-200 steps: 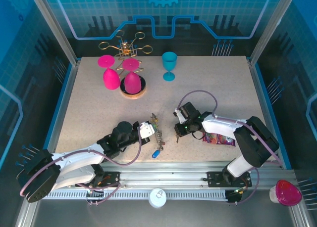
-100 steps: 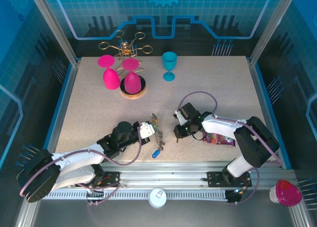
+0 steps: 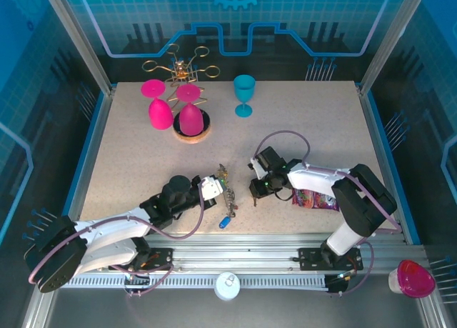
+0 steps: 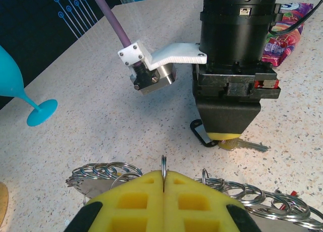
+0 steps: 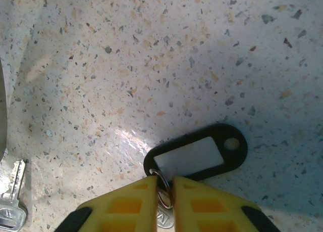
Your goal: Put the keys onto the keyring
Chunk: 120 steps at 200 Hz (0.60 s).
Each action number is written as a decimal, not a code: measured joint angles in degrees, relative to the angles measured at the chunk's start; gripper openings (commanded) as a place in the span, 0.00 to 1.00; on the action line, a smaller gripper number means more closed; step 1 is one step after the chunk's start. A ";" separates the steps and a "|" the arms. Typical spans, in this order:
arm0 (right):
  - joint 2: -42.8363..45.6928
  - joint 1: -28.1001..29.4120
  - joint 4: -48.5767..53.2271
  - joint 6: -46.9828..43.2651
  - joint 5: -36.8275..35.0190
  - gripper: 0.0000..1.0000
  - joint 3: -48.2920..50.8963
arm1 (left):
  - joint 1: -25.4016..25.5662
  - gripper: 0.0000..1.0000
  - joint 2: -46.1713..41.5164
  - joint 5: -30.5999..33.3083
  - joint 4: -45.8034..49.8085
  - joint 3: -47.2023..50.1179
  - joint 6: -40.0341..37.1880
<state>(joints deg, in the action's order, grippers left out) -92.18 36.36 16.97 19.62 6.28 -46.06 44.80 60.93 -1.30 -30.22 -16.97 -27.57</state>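
Pinching a black-tagged key beside the keyring

From above, the keyring, a short string of silvery split rings, lies on the speckled worktop, toward 6 o'clock from its centre. The left fingers are clenched on one thin, upright ring of it. Just beside the keyring, at 3 o'clock, the right fingers reach down to the worktop. They are pinched almost together on the small link of a black-tagged key, whose tag lies flat at 12 o'clock from the fingertips. A blue-tagged key lies loose at 6 o'clock from the keyring.

The pinch looks to be on the thin link, not on the key's body, so the key could swivel or slip out when lifted. The ring in the left fingers is slender and could twist under pressure, and the key would then miss it.

The key's blade sticks out beside the right fingers. A second key is cut off at 8 o'clock in the right wrist view. The keyring's right end runs out of the left wrist view. Whether the held ring's split is parted cannot be told.
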 measured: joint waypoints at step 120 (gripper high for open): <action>0.55 0.55 0.13 0.26 0.83 0.04 -0.35 | 0.00 0.00 -0.02 0.04 0.07 0.00 -0.87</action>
<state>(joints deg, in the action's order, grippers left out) -91.64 36.91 17.10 19.88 7.11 -46.41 44.80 60.90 -1.26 -30.15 -16.97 -28.45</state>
